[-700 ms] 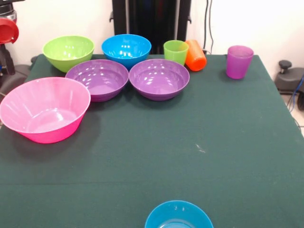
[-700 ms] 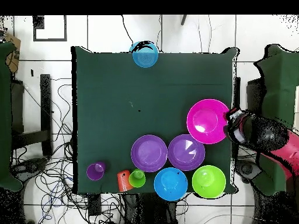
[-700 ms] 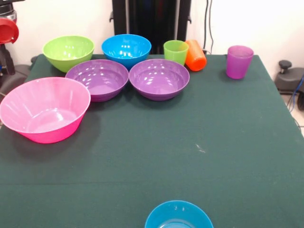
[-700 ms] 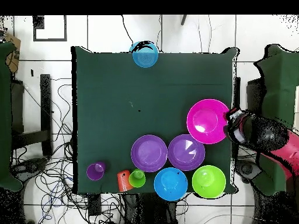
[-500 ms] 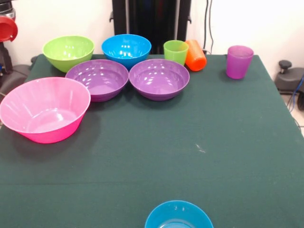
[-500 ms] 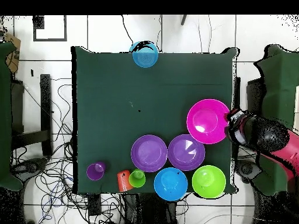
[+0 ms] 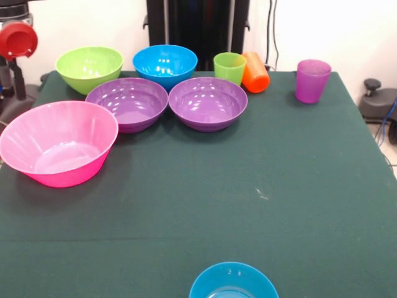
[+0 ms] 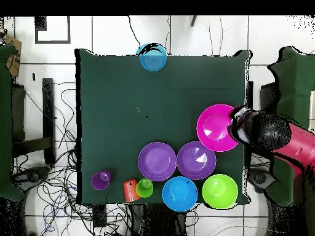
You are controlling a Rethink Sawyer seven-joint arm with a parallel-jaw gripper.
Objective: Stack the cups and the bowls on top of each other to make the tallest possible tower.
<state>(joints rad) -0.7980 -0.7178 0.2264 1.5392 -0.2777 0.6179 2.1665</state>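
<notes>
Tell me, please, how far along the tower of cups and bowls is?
Nothing is stacked yet. The gripper carries the small red bowl by the pink bowl. Every other bowl and cup sits separately on the table; the orange cup lies tipped.

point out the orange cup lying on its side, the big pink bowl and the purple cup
glossy orange plastic cup (image 7: 256, 72), front view, on its tipped side wall
big flared pink plastic bowl (image 7: 37, 133), front view, on its inner wall
translucent purple plastic cup (image 7: 311, 85), front view, on its outer wall

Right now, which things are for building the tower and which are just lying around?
For the tower: pink bowl, two purple bowls, lime bowl, two blue bowls, red bowl, green cup, orange cup, purple cup.
Lying around: floor cables.
</notes>
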